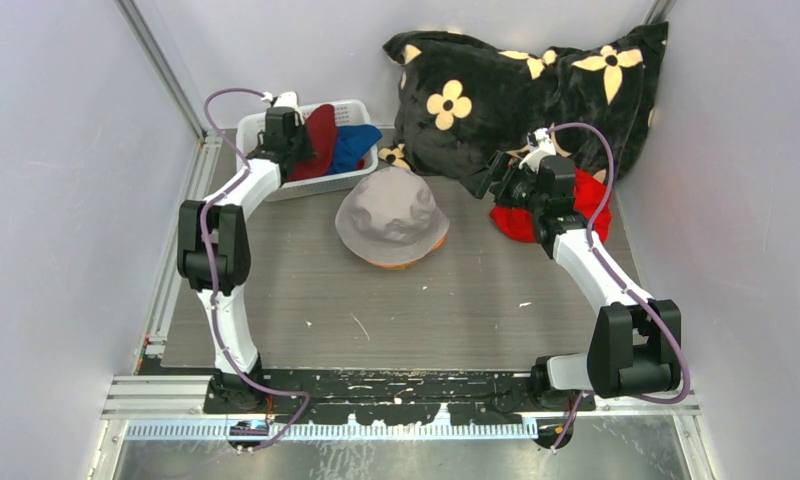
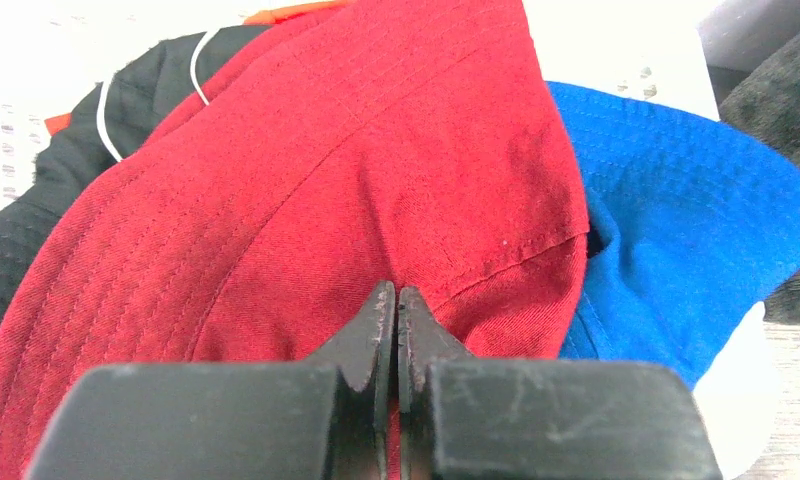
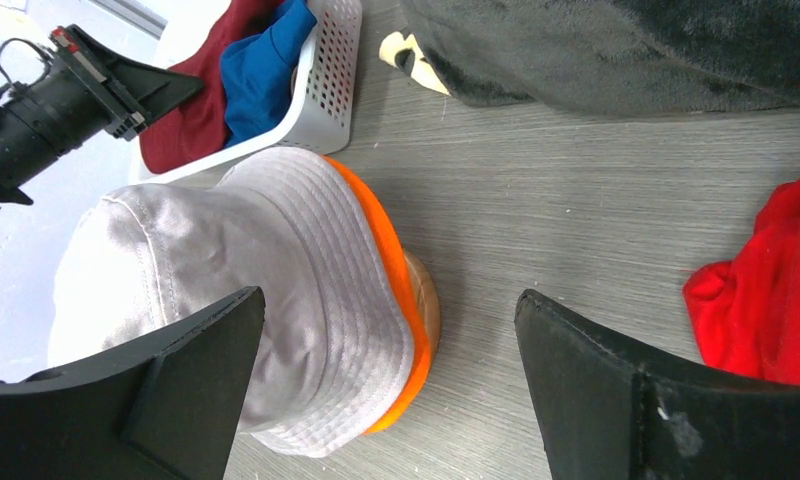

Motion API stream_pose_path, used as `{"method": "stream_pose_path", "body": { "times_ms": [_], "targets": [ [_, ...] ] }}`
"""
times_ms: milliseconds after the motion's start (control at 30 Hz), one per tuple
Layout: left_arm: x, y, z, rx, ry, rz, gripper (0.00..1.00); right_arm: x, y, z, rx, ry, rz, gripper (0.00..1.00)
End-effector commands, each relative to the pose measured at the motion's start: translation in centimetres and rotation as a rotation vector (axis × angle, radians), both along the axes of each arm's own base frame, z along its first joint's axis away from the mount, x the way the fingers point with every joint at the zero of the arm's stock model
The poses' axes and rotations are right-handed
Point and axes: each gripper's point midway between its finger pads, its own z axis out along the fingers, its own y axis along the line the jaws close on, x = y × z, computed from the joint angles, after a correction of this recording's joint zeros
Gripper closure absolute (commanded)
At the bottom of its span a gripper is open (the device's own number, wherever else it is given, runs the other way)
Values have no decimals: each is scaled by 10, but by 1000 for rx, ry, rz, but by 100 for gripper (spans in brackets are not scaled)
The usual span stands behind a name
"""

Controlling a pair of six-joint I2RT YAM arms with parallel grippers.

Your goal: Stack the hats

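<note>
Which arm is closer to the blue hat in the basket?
Left. The left gripper is shut on the dark red hat lying against the blue hat in the basket. The right gripper hangs open far off, beside the bright red hat.

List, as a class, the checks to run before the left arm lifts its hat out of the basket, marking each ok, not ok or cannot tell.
1. Grip: left gripper shut on dark red hat: ok.
2. Only that hat pinched: cannot tell.
3. Nothing lying over it; blue hat and black hat sit beneath: ok.
4. Stack ready: grey hat covers orange hat: ok.
5. Other arm free: right gripper open, empty: ok.
6. All hats stacked: not ok, bright red hat lies apart.
</note>
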Motion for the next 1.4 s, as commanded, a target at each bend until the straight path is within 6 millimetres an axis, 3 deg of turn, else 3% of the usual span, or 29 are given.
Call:
{"method": "stream_pose_path", "body": {
  "times_ms": [0, 133, 367, 633, 1167, 1367],
  "targets": [
    [-8, -2, 130, -47, -238, -3, 100, 2, 2, 34, 15, -102, 12, 0],
    [-31, -3, 201, -72, -326, -24, 100, -2, 4, 39, 33, -116, 18, 0],
    [-76, -27, 283, -274, -429, -117, 100, -6, 11, 56, 63, -147, 55, 0],
    [-138, -77, 371, -612, -497, -365, 100, -14, 26, 93, 92, -241, 136, 0],
    [-259, -163, 441, -853, -432, -679, 100, -50, 16, 100, 67, -302, 96, 0],
    [-295, -191, 442, -866, -379, -740, 100, -62, 11, 98, 60, -311, 75, 0]
  ]
}}
